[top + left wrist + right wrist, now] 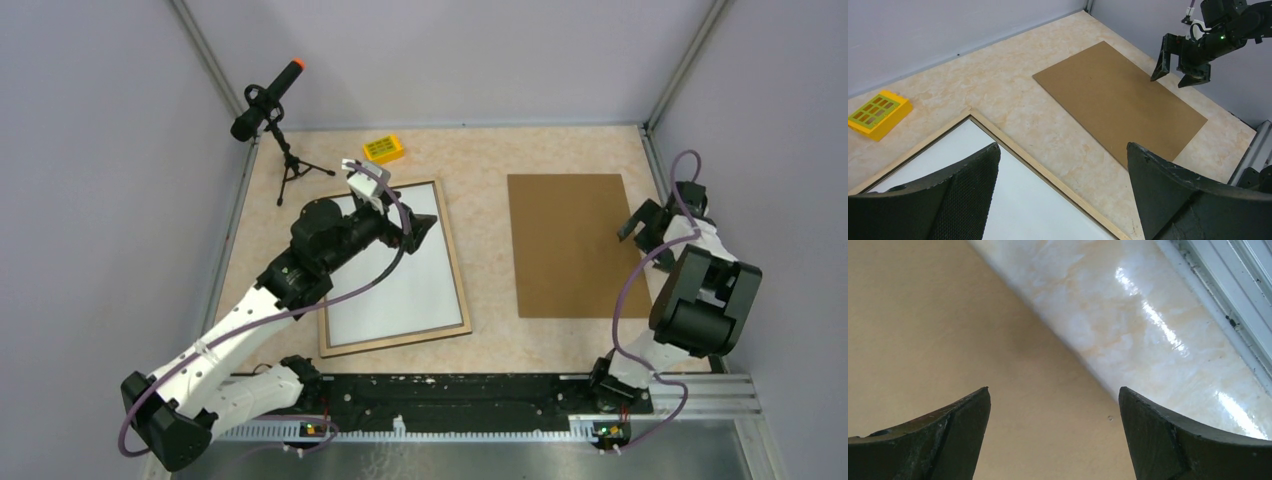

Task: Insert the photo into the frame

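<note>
1. Two claws show in the top view, both spread wide and both empty. The frame [456,272] lies wood side up, its long axis running away from the arm bases with a slight tilt. The photo [400,285] lies white back up inside the rim and looks already seated. The left gripper [416,232] hangs over the frame's far right corner. The right gripper [640,225] is well to the frame's right, over the outer edge of the brown backing sheet [565,245]. A strip of bare table [485,200] parts frame and sheet.
2. In the left wrist view the fingers [968,190] straddle the frame's right rim with nothing between them. The sheet lies flat beyond the frame.
3. In the right wrist view the jaws gape over the sheet's edge and the frame is out of sight. I judge the sheet is the right arm's reach, with room beside that edge.
</note>
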You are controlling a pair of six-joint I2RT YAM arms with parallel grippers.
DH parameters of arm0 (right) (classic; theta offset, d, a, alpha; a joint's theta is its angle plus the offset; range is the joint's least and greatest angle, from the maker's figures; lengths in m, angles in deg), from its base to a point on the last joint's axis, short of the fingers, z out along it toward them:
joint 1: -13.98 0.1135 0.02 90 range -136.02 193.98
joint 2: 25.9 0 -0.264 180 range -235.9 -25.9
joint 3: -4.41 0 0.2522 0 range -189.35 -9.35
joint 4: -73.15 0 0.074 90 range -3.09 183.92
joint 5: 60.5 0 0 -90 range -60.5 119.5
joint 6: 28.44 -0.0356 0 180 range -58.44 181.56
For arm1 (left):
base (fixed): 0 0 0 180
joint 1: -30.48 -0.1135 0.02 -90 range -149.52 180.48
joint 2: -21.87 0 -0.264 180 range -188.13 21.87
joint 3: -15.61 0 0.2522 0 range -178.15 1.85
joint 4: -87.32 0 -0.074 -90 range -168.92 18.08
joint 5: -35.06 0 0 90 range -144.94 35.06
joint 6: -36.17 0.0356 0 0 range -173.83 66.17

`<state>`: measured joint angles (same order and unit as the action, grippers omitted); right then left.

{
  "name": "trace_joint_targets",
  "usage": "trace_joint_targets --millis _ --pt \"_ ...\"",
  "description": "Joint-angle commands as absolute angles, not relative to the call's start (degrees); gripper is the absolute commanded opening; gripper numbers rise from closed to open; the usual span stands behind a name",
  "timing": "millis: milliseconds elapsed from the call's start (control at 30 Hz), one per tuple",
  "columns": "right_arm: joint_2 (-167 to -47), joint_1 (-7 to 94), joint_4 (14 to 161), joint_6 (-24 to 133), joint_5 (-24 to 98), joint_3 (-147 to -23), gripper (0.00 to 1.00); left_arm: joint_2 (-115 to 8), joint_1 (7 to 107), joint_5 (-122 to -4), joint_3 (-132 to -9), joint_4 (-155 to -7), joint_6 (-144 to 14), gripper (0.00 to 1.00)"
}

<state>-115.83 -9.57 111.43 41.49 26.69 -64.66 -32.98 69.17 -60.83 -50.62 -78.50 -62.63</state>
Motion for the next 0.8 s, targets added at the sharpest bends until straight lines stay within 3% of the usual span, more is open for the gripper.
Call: trace_joint_targets --millis 0,367,767 --pt "-119.1 -14.1 109.5 43.2 31.1 -68.0 0.96 -32.9 69.7 -59.3 -50.2 -80.2 -61.8 0.99" --pt "-123.0 -14.8 106.0 41.8 40.2 -64.1 0.93 -35.8 69.8 -60.1 -50.1 -80.1 -62.2 0.99" --pt "-113.4 -7.5 101.2 39.3 48.7 -52.8 0.91 -46.5 69.8 -66.1 -51.9 -79.2 -64.5 0.99"
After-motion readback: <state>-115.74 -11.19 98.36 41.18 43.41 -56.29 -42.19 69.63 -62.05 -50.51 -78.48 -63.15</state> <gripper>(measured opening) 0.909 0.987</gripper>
